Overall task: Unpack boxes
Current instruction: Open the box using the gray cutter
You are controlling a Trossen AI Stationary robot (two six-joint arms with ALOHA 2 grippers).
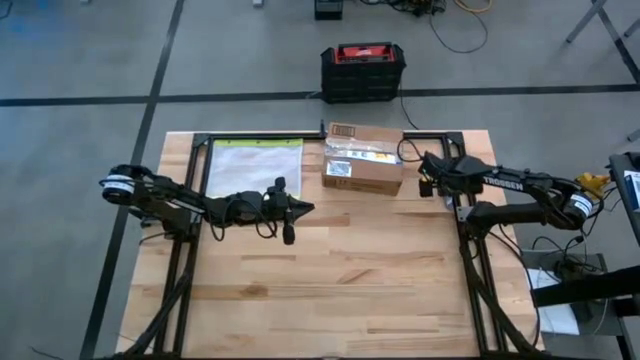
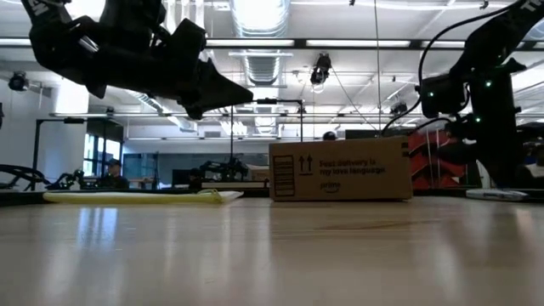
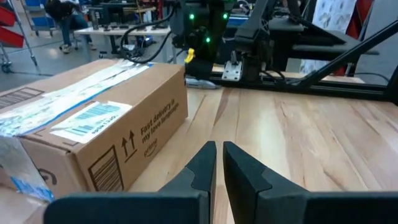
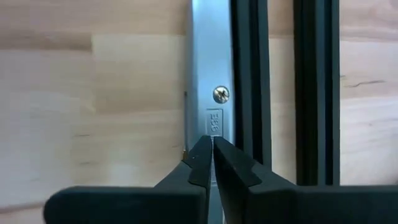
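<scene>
The brown cardboard box [image 1: 362,160] stands on its bottom at the table's far middle, with clear tape and white labels on top [image 3: 87,118]; its printed side faces the low view [image 2: 340,170]. My left gripper [image 1: 308,207] hovers shut above the table, left of the box and nearer the front, pointing toward the right edge [image 3: 219,149]. My right gripper [image 1: 427,184] is shut just right of the box. It points down over a grey utility knife beside the table frame. Neither touches the box.
A clear yellow-edged pouch [image 1: 252,168] lies flat at the far left of the table. A black and red case [image 1: 362,70] sits on the floor beyond the far edge. Black frame rails [image 4: 317,93] run along the right side. Bare wood [image 1: 340,290] fills the near half.
</scene>
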